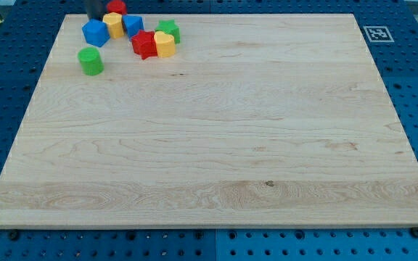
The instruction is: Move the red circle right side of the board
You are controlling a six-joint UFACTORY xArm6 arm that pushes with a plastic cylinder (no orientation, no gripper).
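Sitting at the frame's upper left, the red circle (116, 6) remains unmoved; my tip's end is hidden, no claw.

Unreadable marker tag (378, 33) beside board (216, 145)

Bright, even overhead light; the board (216, 130) shows a soft sheen near its middle. Blocks at its top-left cast faint, short shadows. Focus stays sharp throughout.

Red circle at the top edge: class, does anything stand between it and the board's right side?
Nothing blocks the red circle: the top edge rightward is bare. The blue block and green block sit just below that line.
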